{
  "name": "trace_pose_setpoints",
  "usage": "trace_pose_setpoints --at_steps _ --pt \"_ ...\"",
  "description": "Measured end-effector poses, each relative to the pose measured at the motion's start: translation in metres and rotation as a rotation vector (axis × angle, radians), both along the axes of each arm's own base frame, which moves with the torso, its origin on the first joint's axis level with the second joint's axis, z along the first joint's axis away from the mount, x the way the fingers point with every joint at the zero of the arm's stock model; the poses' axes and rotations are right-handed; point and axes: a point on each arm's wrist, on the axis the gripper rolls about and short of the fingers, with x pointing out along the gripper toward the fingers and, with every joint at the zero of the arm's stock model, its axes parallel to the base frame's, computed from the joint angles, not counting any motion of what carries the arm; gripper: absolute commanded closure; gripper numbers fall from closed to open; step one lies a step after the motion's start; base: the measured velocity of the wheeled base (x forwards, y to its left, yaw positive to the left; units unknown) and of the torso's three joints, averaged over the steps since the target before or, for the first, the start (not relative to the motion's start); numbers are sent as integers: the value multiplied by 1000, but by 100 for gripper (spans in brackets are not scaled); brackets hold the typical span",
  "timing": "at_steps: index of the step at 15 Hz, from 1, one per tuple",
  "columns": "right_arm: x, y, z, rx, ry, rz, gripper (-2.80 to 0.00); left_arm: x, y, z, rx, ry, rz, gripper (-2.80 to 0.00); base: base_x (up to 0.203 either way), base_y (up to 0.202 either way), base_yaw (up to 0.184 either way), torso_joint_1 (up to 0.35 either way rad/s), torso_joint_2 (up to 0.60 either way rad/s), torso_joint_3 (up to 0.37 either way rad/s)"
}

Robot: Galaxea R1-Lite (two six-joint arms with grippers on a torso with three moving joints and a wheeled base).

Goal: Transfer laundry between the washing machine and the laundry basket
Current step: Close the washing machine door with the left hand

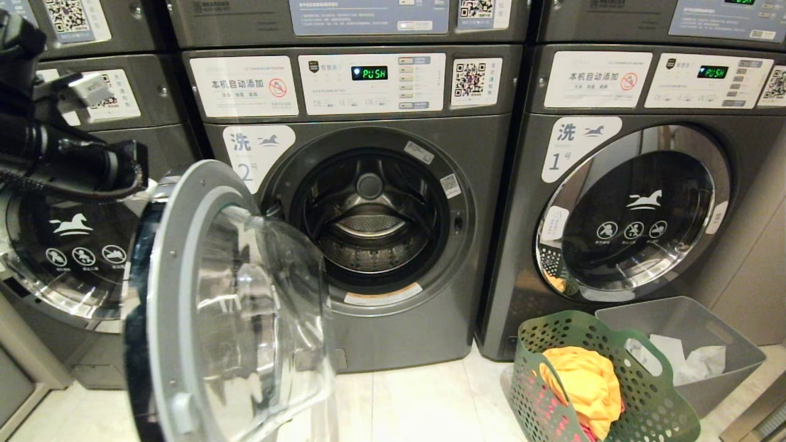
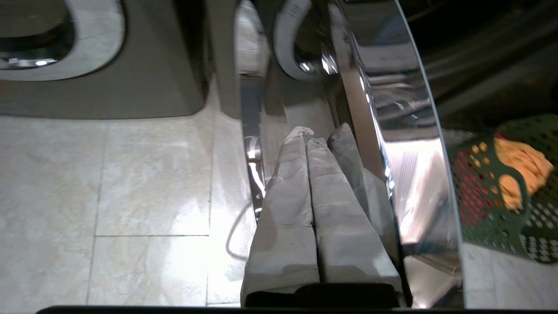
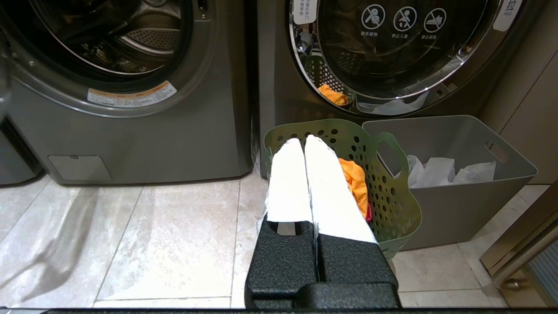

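So there are three front-loaders along the wall in the head view. The washing machine (image 1: pixel 393 209) marked 2 sits in the middle with its door (image 1: pixel 227 307) swung wide open toward the camera, steel drum (image 1: pixel 368 221) bare as far as I can see. The machine marked 1 (image 1: pixel 632 209) is to its right, door closed, and a third one (image 1: pixel 67 245) is partly visible on the left.

The left arm (image 1: pixel 61 159) reaches in from the upper left, up beside the top edge of that open door. In its wrist view the left hand (image 2: pixel 316 144) is clenched, fingers pressed together with nothing between them, tips right against the chrome rim of the door.

The right hand (image 3: pixel 305 146) is also clenched and empty, held back out of the head view and pointing at the basket, tips not over its rim.

Two containers on the floor by machine 1: one laundry basket (image 1: pixel 651 411), green with holes, and one solid grey bin (image 1: pixel 724 368) touching it on the right, holding some white crumpled stuff (image 1: pixel 688 362).

The laundry is all in the basket, well apart from the left hand: one yellow-orange garment (image 1: pixel 583 380) on top, and one red-pink garment (image 1: pixel 552 411) showing through the holes underneath.
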Motion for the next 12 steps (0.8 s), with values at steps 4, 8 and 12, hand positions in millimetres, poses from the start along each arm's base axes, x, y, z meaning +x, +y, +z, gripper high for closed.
trace_pose_setpoints --at_steps 4,8,12 --pt "0 0 0 2 0 -2 0 8 -59 -1 -82 -16 -177 0 0 0 0 0 0 0" --pt "0 0 0 12 -1 -11 0 58 -150 -21 -86 -199 -333 0 0 0 0 0 0 0" --pt "-3 0 11 1 -31 -17 0 95 -204 -17 44 -735 -211 0 0 0 0 0 0 0"
